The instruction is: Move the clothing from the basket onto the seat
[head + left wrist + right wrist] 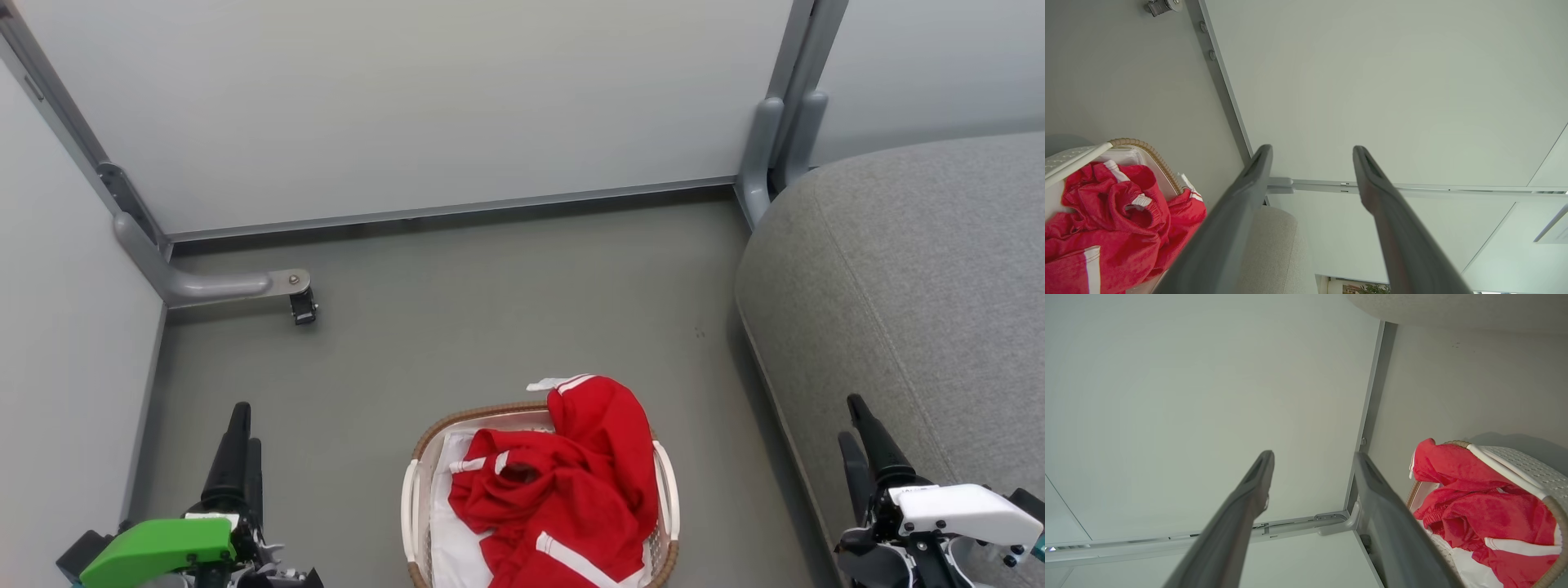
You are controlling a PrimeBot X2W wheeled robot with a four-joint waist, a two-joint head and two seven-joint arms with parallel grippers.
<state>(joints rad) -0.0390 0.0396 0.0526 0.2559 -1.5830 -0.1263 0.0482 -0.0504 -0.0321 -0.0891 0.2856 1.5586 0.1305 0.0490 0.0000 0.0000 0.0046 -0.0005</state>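
Note:
The red clothing (563,482) with white stripes lies heaped in the off-white basket (457,420), one fold hanging over the brown far rim. The basket stands on the floor at the bottom centre of the head view. The grey seat (922,286) rises at the right. My left gripper (245,429) hangs open to the left of the basket and holds nothing. My right gripper (851,418) is open over the seat's front edge, right of the basket. Open left gripper (1312,151) points at the wall, with clothing (1118,228) to its right. Open right gripper (1312,455) has clothing (1478,498) to its left.
White partition panels (424,106) close off the back and left. A grey frame foot with a small caster (300,306) sticks out over the floor at the left. Grey floor (490,310) lies between the panels, basket and seat. A white sheet (453,539) lines the basket.

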